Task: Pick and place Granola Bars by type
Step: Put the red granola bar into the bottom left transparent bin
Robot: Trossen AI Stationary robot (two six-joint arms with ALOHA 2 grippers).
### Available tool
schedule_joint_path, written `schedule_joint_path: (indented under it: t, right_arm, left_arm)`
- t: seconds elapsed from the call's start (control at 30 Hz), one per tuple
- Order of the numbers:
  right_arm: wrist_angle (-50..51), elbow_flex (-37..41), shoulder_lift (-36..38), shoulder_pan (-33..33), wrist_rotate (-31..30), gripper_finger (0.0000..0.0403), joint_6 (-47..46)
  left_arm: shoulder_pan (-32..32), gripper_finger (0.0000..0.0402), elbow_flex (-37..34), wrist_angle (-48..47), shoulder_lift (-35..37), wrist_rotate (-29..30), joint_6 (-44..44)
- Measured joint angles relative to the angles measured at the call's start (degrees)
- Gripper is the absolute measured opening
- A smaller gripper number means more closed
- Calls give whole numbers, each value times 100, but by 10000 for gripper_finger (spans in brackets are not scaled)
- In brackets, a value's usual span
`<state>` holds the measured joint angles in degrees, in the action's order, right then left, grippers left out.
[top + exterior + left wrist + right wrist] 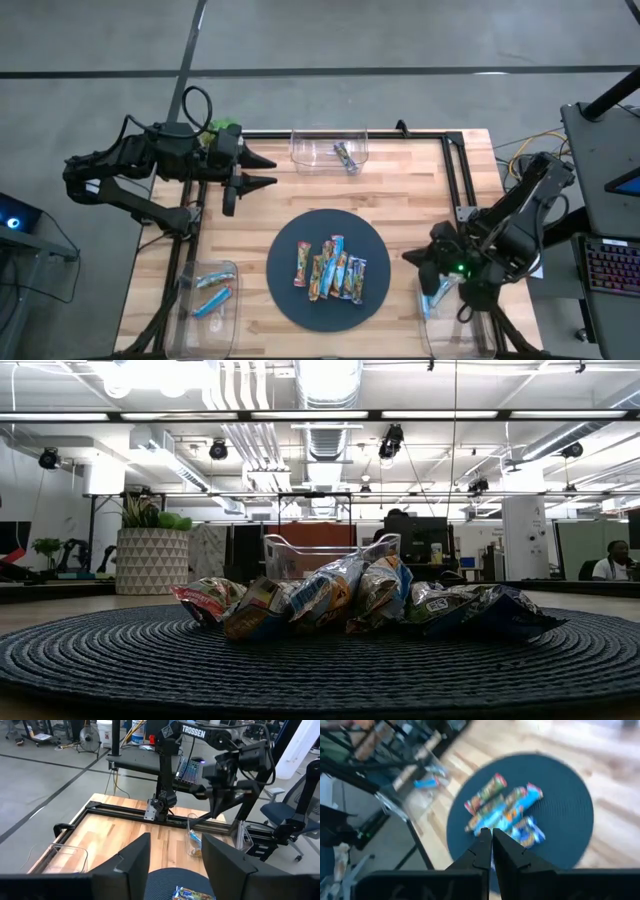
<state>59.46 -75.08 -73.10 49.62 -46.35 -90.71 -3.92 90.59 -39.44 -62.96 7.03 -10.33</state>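
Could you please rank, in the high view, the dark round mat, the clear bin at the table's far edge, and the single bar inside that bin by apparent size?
1. Dark round mat
2. Clear bin
3. Bar inside that bin

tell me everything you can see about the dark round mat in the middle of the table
The round mat is a flat dark blue-grey disc lying on the wooden table, near its front-middle. From table height it looks woven in concentric ribbed rings, like braided cord. It lies flat, its edge resting on the wood. A cluster of granola bars in shiny wrappers sits side by side near its centre. No gripper touches it, and none of the clear bins overlaps it.
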Motion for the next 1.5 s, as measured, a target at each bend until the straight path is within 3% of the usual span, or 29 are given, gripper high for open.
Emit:
schedule_joint_path:
  t: [0.53,0.8,1.07,1.5]
  right_arm:
    - [-262,-261,60,-578,-162,8,1473]
    - [-700,-261,349,-782,-105,8,1955]
    - [-1637,-264,712,-1117,124,8,3432]
    - [-1825,-255,1012,-2292,1898,8,5050]
  left_arm:
    - [1,7,-264,44,100,-173,425]
    - [1,0,-866,689,369,-166,338]
    - [6,0,-1607,1176,894,-162,329]
    - [6,0,-2052,1338,1165,-192,533]
